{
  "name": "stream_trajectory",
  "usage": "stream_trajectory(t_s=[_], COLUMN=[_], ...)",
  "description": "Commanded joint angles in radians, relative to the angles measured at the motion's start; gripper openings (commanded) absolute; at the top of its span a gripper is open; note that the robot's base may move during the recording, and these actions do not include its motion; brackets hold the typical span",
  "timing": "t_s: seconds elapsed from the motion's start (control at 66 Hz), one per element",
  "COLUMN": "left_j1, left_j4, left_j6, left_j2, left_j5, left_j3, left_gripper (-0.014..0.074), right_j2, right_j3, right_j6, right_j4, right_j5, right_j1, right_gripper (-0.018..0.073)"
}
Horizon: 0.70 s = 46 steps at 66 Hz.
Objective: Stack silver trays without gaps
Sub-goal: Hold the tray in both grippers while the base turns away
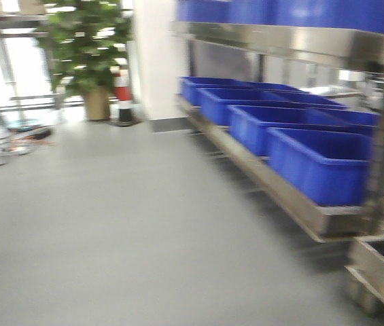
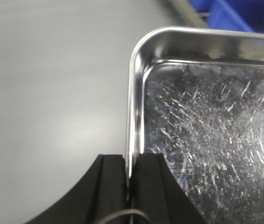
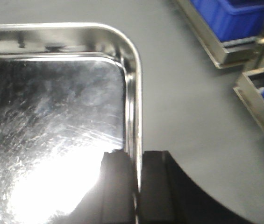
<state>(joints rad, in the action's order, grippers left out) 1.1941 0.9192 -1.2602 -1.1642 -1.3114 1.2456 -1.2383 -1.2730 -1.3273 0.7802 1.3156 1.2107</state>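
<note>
Wrist-mounted views: left jaws and right jaws each pinch a cut-off silver tray (image 2: 206, 140) by its rim.

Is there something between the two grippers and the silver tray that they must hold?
Nothing visible. The left gripper and the right gripper are each shut directly on the rim of the silver tray, near a corner.
</note>
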Motion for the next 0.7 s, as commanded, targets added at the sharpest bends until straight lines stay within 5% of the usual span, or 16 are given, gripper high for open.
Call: stream_trajectory(t_s=[0.0, 0.682], left_j1=[0.015, 0.015], left_j4=[-0.013, -0.013], left_j6=[0.0, 0.0], left_j2=[-0.01, -0.01], left_j5=[0.09, 0.09], left_j3=[0.003, 0.003], left_gripper=[-0.0016, -0.0016], right_j2=[-0.006, -0.006], right_j3=[-0.014, -0.014], right_j6=[0.002, 0.002], right_j4=[-0.001, -0.001], right_j5=[-0.277, -0.277], right_j1=[0.017, 0.017], right_gripper=[-0.0023, -0.0023])
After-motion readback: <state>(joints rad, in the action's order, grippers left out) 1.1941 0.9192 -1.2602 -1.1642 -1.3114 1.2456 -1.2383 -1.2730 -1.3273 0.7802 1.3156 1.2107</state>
